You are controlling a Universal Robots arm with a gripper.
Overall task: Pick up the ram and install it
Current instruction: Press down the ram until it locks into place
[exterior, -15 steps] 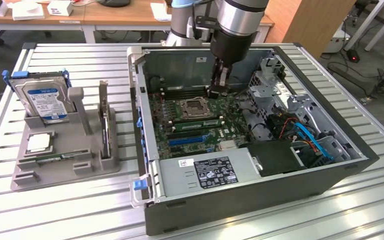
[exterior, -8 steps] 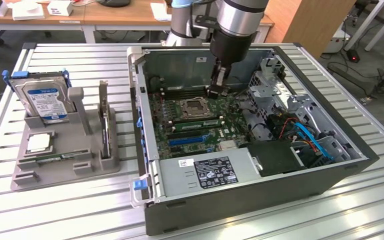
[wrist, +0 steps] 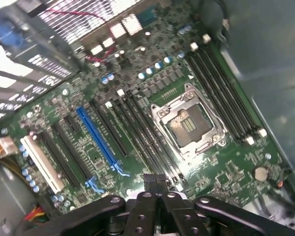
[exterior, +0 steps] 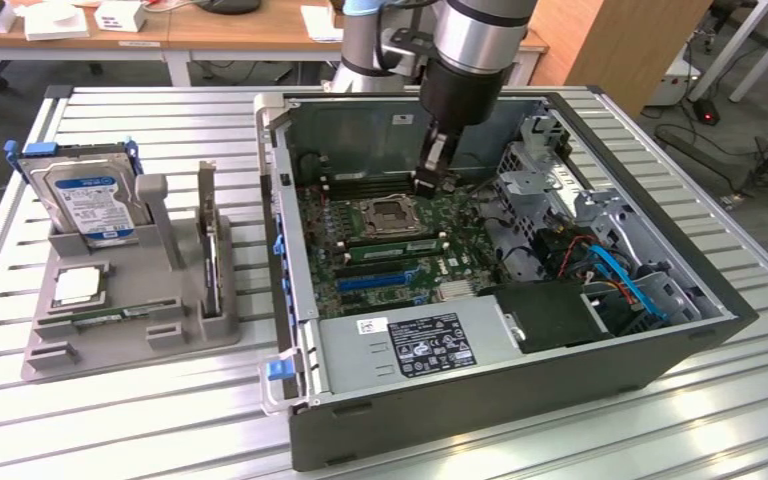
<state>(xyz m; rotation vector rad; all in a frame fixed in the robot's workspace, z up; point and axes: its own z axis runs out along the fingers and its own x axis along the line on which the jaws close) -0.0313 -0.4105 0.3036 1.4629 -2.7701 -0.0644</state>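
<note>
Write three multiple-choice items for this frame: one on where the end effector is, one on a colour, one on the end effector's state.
1. Where is the end effector?
A. Over the grey holder
B. Inside the open computer case, above the motherboard
C. On the table beside the case

2. What colour is the hard drive's label?
A. Red
B. Yellow
C. Blue

3. How do the end effector's jaws stand?
A. Shut
B. Wide open
C. Clamped around the hard drive

Key:
1 B: the end effector reaches down into the computer case, over the motherboard near the memory slots.
2 C: the hard drive, standing in the grey holder, carries a blue label.
3 A: in the wrist view the fingertips meet, with the drive far off in its holder.
</note>
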